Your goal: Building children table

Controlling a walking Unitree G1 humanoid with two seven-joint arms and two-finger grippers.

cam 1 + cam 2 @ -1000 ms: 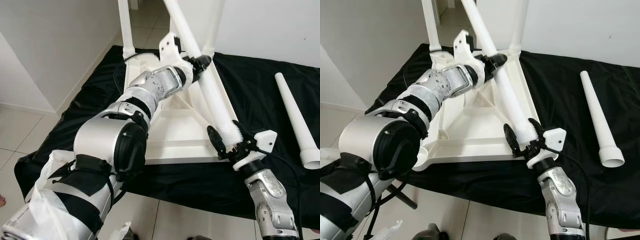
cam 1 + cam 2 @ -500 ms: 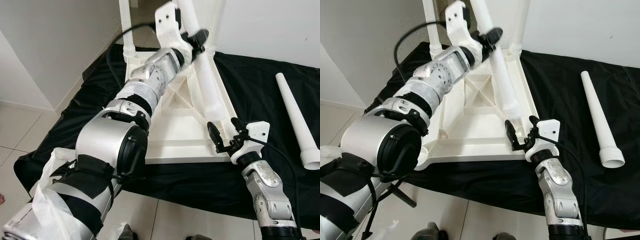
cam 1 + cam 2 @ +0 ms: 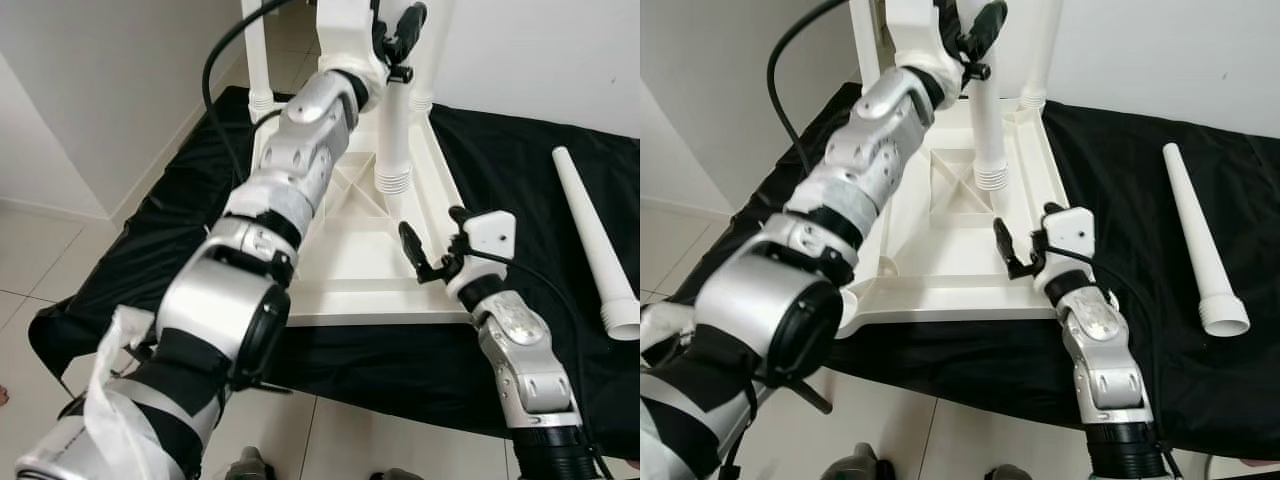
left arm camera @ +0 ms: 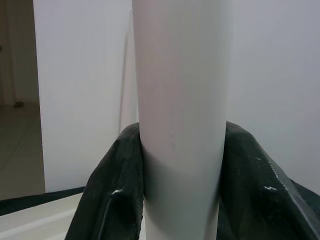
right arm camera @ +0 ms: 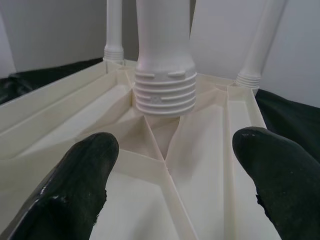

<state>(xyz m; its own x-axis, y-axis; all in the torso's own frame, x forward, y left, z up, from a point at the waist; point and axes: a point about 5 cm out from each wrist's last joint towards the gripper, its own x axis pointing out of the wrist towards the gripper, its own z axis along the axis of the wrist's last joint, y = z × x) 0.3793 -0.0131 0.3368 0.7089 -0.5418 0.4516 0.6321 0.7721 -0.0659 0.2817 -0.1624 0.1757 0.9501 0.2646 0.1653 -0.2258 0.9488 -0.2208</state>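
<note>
Gripping the leg [image 4: 182, 125], left fingers [image 4: 112, 195] flank it.

white tabletop [image 3: 350, 260] lies upside down; threaded leg [image 3: 395, 140] (upright) hangs over it; spare leg [image 3: 600, 250] lies aside.

The table top [image 3: 350, 262] was smooth white plastic with a faint sheen. The leg [image 4: 182, 125] I held was the same plastic – matt along the shaft, ribbed at the threaded end. The cloth [image 3: 520, 180] under it was black fabric, matt and wrinkled. My left gripper [image 4: 182, 180] had dull black fingers [image 4: 112, 195], slightly rough. My arms were brushed silver metal – the floor tiles [image 3: 40, 260] looked glossy.
</note>
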